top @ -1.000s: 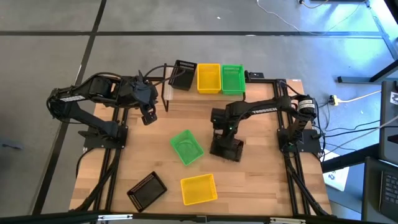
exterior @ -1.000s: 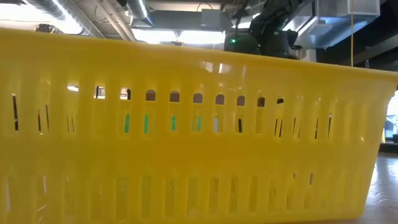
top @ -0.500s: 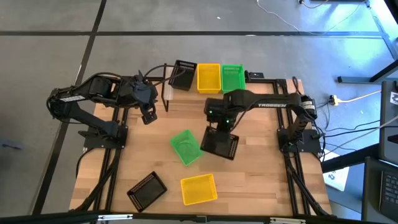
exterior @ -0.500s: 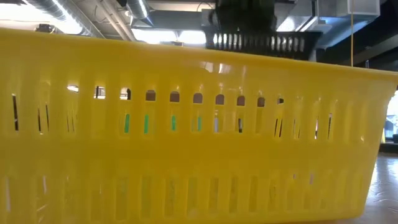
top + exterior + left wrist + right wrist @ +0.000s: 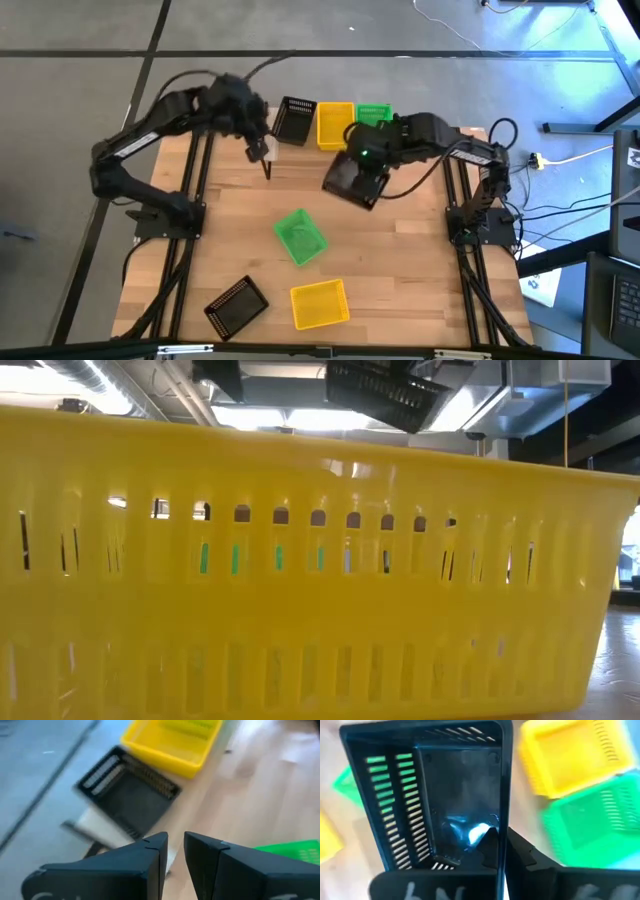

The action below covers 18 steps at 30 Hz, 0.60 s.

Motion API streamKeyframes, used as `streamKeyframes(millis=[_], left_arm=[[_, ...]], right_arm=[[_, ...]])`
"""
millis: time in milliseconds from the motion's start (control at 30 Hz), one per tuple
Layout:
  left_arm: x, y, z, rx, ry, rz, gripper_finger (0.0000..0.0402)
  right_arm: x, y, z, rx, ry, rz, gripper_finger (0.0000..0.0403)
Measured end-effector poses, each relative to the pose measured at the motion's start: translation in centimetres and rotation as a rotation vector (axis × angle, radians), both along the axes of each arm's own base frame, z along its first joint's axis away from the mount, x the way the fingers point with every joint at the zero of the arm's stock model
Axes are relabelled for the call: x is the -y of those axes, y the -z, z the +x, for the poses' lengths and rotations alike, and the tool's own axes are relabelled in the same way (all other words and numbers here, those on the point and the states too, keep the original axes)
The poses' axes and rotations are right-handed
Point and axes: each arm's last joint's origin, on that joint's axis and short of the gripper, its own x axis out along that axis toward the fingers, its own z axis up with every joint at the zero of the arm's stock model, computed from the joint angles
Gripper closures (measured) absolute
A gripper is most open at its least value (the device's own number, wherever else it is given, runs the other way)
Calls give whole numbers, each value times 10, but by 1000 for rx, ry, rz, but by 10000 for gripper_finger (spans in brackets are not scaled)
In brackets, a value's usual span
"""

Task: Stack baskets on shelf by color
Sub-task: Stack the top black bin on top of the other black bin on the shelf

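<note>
My right gripper [image 5: 362, 162] is shut on a black basket [image 5: 354, 182] and holds it in the air just near of the shelf; the low view shows this basket [image 5: 385, 390] high and tilted. On the shelf [image 5: 97, 831] a black [image 5: 295, 120], a yellow [image 5: 335, 126] and a green basket [image 5: 376, 116] stand side by side on their bases. My left gripper [image 5: 256, 150] hovers above the shelf's left end with its fingers almost together [image 5: 176, 851] and holds nothing. A green [image 5: 300, 237], a yellow [image 5: 320, 303] and a black basket [image 5: 236, 305] lie on the table. My right gripper holds the black basket by the rim of one side wall [image 5: 504, 805], with one finger [image 5: 489, 845] inside the basket and the other [image 5: 522, 852] outside. The fingers come from above. The basket is lifted clear of the table and hangs tilted, its open side up.
The yellow basket [image 5: 300, 580] at the near edge fills the low view and hides most of the table there. Bare tabletop [image 5: 230, 230] lies between the shelf and the loose baskets. Both arm bases stand at the table's left and right sides.
My right gripper has lifted the black basket off the table's middle and carried it up and toward the far edge, close to the shelf, tilting it. My left arm has swung toward the far edge, from over the table to above the shelf's left end.
</note>
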Motion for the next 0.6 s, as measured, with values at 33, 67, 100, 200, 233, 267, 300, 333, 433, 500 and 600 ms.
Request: streamKeyframes(millis=[33,67,100,200,233,267,300,333,433,500,600], left_arm=[[-8,2,3,6,31,-14,345],[-17,5,7,3,54,-16,345],[-25,9,11,-9,73,-14,345],[-48,30,27,-60,180,-63,345],[-55,38,33,-70,224,-102,345],[-61,46,39,-80,258,-132,345],[-67,53,44,-102,278,-138,345],[-72,60,48,-133,285,-127,345],[-86,76,61,-225,236,-46,345],[-92,85,67,-272,216,-22,345],[-95,90,71,-283,229,-16,345]], right_arm=[[1,-5,-1,23,10,-23,401],[2,-11,-3,45,4,-41,401],[3,-15,-5,57,-7,-52,402],[4,-28,-11,94,-31,-93,402],[5,-30,-12,102,-21,-118,402],[5,-32,-14,101,-20,-144,402],[6,-33,-17,94,-20,-157,402],[6,-34,-19,94,-15,-168,402],[6,-38,-23,109,-13,-175,402],[6,-39,-24,108,-18,-180,402],[6,-39,-24,102,-32,-189,402]])
